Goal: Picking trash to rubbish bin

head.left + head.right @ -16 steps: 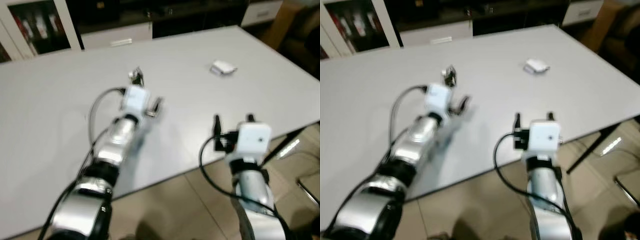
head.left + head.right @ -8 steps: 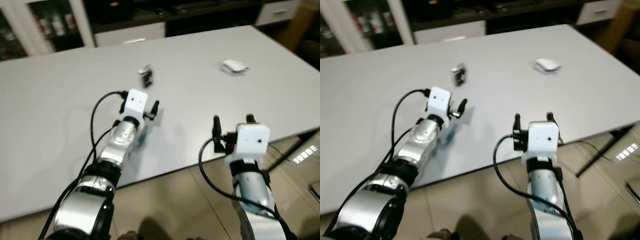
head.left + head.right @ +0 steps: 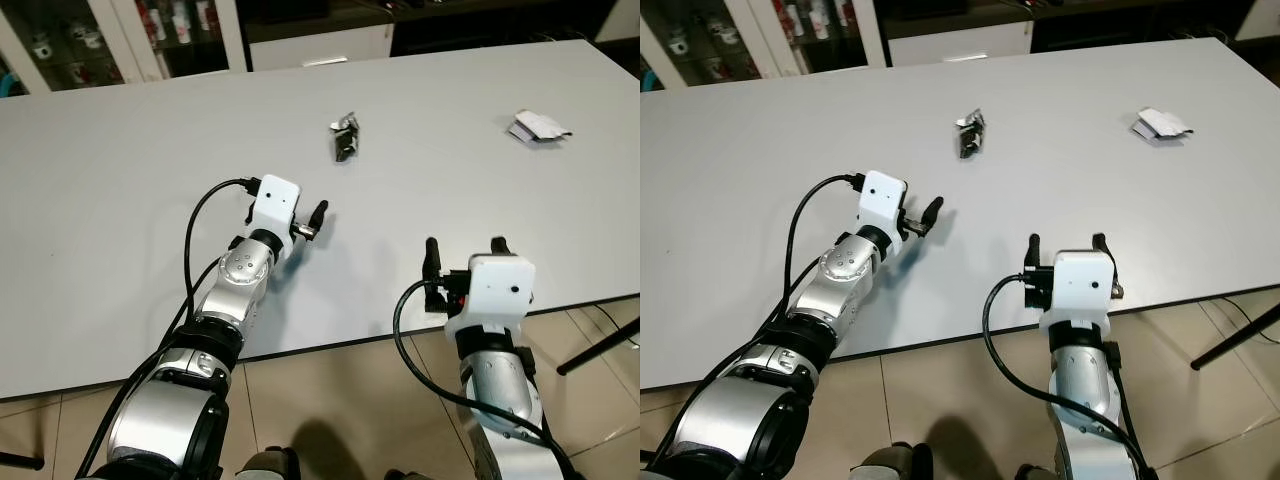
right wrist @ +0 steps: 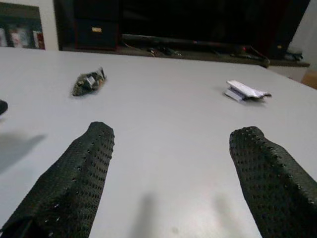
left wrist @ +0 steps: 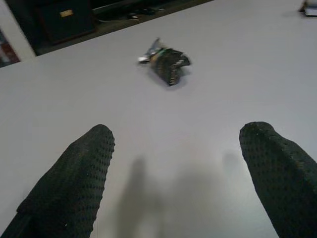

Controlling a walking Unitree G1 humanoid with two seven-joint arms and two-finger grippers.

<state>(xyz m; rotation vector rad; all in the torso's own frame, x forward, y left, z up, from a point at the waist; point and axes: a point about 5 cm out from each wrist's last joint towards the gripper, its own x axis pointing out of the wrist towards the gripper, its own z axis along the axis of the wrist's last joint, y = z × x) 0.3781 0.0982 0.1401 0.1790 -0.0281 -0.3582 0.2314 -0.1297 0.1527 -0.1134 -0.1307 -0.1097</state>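
Reach step: left claw (image 5: 173, 163) wide, empty, over worktop (image 3: 120, 180), short of dark wrapper (image 3: 344, 137); next, advance farther. Right claw (image 4: 168, 163) wide, idle.

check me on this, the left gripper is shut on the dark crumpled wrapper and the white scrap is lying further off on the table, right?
Not quite. The left gripper is open and holds nothing; the dark crumpled wrapper lies on the table ahead of its fingertips, untouched, as the left wrist view shows. The white scrap does lie further off on the table.
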